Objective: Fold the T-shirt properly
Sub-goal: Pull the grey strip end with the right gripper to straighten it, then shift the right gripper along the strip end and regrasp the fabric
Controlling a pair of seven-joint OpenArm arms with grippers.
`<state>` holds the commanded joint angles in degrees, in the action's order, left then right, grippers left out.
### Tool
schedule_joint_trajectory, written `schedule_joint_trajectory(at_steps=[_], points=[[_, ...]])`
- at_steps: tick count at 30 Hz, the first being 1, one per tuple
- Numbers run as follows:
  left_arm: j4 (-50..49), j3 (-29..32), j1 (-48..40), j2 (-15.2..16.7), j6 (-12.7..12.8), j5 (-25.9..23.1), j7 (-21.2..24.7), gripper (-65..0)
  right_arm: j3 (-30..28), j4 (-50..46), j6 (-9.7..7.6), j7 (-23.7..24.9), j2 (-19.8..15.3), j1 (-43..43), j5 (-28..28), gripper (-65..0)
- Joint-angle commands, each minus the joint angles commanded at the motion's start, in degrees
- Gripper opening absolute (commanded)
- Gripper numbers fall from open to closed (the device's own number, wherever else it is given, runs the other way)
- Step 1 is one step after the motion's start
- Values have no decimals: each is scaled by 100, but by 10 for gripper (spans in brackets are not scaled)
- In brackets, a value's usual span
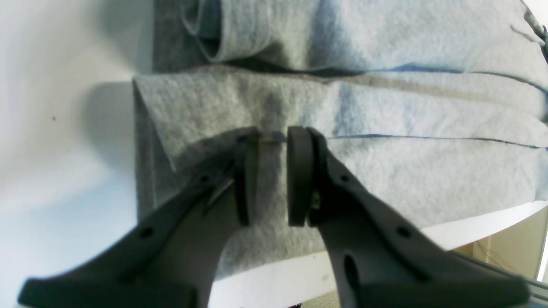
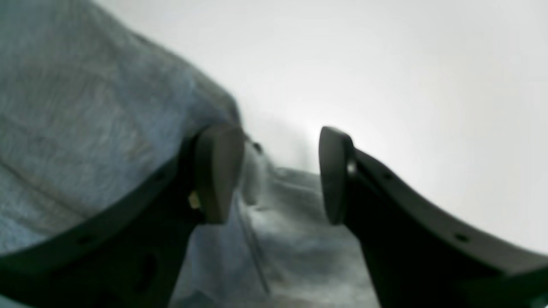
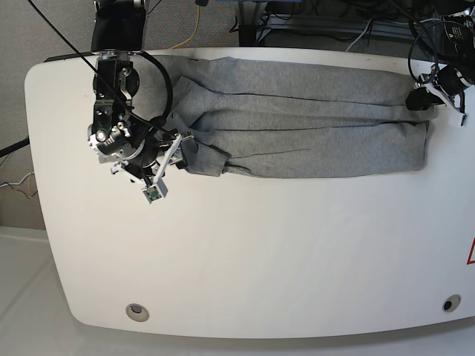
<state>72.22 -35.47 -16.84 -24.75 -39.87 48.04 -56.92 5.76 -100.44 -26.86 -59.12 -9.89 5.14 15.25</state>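
Observation:
The grey T-shirt (image 3: 312,133) lies folded into a long band across the far half of the white table (image 3: 245,252), plain side up. At the band's right end, my left gripper (image 3: 417,99) is over the cloth near the far corner. In the left wrist view its jaws (image 1: 272,137) stand a narrow gap apart with nothing between them. My right gripper (image 3: 180,147) sits at the bunched left end. There its fingers (image 2: 276,133) are spread wide, the left pad touching the T-shirt (image 2: 85,128), with loose cloth lying below the gap.
Cables (image 3: 312,22) and floor lie beyond the table's far edge. A red triangle sticker (image 3: 470,252) sits at the right edge. Round fittings (image 3: 136,312) mark the front corners. The table's edge (image 1: 471,222) runs close below the left gripper.

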Motion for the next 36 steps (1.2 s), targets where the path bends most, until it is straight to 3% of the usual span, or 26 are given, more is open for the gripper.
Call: schedule_joint_trajectory(at_steps=[11, 36], points=[[0, 0, 0, 0, 0, 0, 0, -541, 18, -114, 0, -9, -123, -53, 18, -348], [0, 0, 9, 0, 0, 0, 0, -541, -18, -97, 0, -9, 246, -202, -26, -348]])
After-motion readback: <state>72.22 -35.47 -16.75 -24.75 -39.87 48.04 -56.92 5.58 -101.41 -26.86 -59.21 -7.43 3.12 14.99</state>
